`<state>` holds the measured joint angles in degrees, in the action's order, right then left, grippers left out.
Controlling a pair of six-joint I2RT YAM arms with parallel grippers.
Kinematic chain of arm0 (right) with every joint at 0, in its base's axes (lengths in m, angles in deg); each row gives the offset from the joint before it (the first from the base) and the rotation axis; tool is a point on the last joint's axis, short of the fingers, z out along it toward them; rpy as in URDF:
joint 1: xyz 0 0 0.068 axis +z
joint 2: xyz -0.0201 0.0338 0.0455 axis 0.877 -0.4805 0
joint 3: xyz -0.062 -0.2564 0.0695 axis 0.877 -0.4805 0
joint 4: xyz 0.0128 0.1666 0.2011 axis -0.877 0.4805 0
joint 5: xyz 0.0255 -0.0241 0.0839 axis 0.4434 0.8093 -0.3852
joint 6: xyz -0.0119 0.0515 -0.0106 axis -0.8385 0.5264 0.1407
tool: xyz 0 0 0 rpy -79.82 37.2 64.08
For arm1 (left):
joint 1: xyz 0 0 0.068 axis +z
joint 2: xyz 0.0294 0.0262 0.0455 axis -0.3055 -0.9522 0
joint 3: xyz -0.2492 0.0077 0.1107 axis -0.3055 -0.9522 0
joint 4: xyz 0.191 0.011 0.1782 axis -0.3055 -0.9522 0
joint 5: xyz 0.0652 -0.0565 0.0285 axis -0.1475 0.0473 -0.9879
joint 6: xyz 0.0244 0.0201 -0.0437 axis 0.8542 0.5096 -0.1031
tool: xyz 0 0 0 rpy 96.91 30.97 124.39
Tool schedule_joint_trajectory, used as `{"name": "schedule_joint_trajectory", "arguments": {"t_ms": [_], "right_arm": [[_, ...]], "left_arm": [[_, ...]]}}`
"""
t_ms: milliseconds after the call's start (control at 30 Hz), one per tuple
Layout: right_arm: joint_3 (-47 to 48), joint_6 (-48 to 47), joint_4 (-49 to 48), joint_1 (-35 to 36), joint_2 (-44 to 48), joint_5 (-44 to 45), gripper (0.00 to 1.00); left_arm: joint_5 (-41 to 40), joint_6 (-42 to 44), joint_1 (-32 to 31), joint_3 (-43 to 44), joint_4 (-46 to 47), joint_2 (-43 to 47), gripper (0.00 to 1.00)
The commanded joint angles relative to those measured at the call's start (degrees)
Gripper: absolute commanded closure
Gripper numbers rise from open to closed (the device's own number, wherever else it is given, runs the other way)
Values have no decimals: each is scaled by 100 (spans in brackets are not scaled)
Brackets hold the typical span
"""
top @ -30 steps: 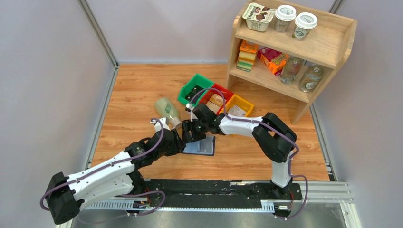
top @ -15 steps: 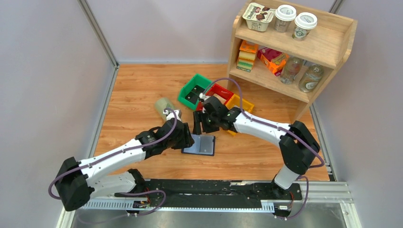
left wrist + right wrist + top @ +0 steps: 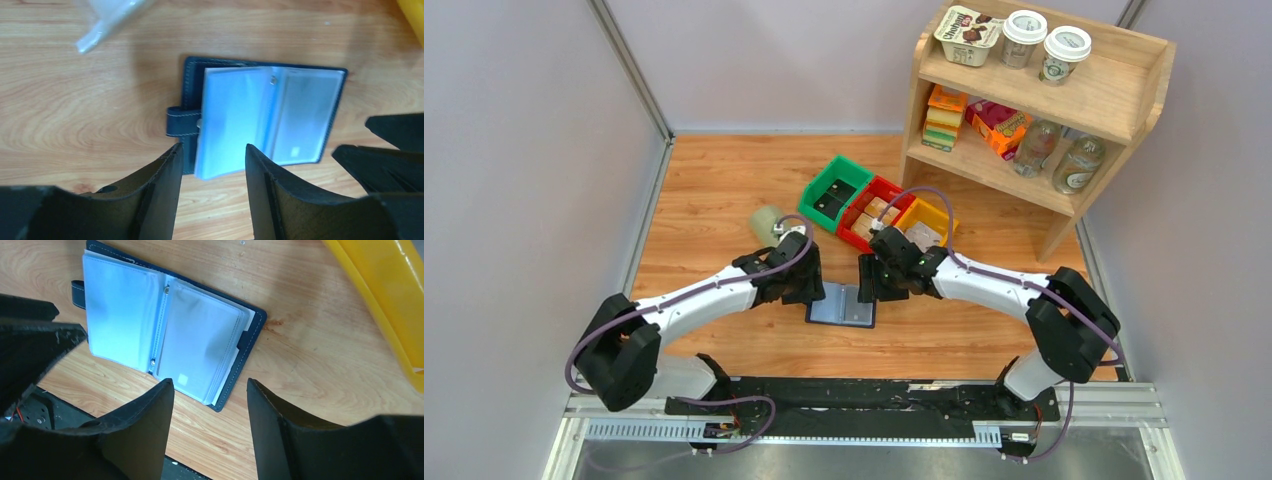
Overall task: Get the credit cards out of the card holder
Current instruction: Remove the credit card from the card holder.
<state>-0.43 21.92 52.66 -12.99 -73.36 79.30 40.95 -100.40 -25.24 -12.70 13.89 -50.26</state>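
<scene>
Two robot arms lean in over a wooden table [image 3: 714, 190], one from each side, seen from up high. The card holder [image 3: 842, 307] lies open and flat on the table between them, near the front edge. The left gripper [image 3: 809, 285] hangs just beside its left end, and the right gripper [image 3: 869, 285] hangs just above its right end. Behind them sit a green bin [image 3: 834, 190], a red bin [image 3: 874, 205] and a yellow bin [image 3: 929, 215] in a row. A pale bottle [image 3: 769, 222] lies on its side near the left arm, and a wooden shelf [image 3: 1044, 100] stands in the far right corner. From the left wrist camera, the left gripper [image 3: 212, 150] has its two black fingers [image 3: 165, 185] spread apart with nothing between them, and it floats over the card holder [image 3: 265, 115] without touching it. The snap tab sticks out toward this gripper. From the right wrist camera, the right gripper [image 3: 210, 385] is spread wide too and pinches nothing. The card holder [image 3: 245, 335] lies just past its fingertips, with its clear sleeves facing up. The credit cards [image 3: 197, 345] look tucked inside the sleeves, flat and pale. How many there are I cannot tell. The yellow bin [image 3: 380, 300] shows at the right edge, well apart from the card holder.
</scene>
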Motion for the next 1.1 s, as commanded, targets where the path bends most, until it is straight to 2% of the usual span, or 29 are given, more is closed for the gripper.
{"name": "schedule_joint_trajectory", "arguments": {"t_ms": [0, 233, 567, 767, 1067], "right_arm": [[-111, 174, -420, 22, 73, 27, 43], [-94, 201, -623, 14, -269, -193, 46], [-15, 104, -650, 13, -472, -325, 51], [56, 43, -658, 13, -507, -421, 55], [161, -28, -948, 13, -296, -904, 53]], "left_arm": [[151, 147, 172, -160, 158, -168, 45], [493, -28, 180, -327, 431, -625, 50], [898, -389, 180, -582, 747, -696, 60], [1056, -512, 180, -591, 818, -696, 62], [1250, -600, 180, -600, 949, -661, 64]]}}
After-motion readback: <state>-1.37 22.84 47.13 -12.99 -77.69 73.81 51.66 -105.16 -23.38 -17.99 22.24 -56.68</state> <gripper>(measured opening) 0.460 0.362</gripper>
